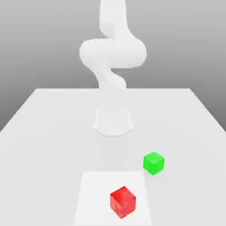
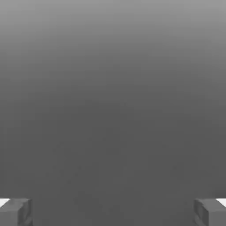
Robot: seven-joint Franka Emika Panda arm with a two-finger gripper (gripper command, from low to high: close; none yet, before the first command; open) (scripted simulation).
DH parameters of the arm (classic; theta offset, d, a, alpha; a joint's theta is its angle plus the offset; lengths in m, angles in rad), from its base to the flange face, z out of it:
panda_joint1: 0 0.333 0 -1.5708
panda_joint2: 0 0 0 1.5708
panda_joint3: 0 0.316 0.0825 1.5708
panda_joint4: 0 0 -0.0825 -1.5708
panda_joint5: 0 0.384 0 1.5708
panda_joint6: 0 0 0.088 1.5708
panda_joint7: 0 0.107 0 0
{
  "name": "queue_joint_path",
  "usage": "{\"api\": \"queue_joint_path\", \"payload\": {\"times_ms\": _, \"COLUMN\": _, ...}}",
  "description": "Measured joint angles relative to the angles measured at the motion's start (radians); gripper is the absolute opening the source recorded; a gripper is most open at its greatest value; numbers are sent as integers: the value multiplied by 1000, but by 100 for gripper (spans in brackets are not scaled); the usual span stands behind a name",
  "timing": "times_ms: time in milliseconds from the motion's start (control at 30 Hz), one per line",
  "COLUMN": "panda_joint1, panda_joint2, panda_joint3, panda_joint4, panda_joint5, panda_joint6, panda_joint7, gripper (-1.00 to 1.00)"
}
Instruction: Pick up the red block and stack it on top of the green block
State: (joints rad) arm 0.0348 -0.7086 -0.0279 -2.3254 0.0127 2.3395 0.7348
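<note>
Two grey fingertips [image 2: 17, 212] of the gripper [image 2: 113, 212] stood wide apart in the hand view, one at each side, with nothing between them and nothing touching either pad; past them lay plain grey background. In the exterior view the white robot arm [image 1: 113, 53] rose from its round base [image 1: 113, 121] at the far middle of the pale flat table [image 1: 44, 132]. A small bright red glossy cube [image 1: 122, 201] sat on the table at the near edge, on a lighter square patch [image 1: 95, 194]. A small bright green cube [image 1: 153, 163] rested farther back and toward the exterior view's right, near the red block but apart from it, and nothing lay between them.
</note>
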Motion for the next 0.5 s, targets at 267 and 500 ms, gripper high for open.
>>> {"api": "queue_joint_path", "payload": {"times_ms": 267, "panda_joint1": 100, "panda_joint2": 297, "panda_joint3": -77, "panda_joint4": -82, "panda_joint5": 47, "panda_joint6": 128, "panda_joint7": -215, "gripper": 0}}
{"api": "queue_joint_path", "payload": {"times_ms": 500, "panda_joint1": 156, "panda_joint2": 552, "panda_joint3": -110, "panda_joint4": -153, "panda_joint5": 83, "panda_joint6": 237, "panda_joint7": -396, "gripper": 0}}
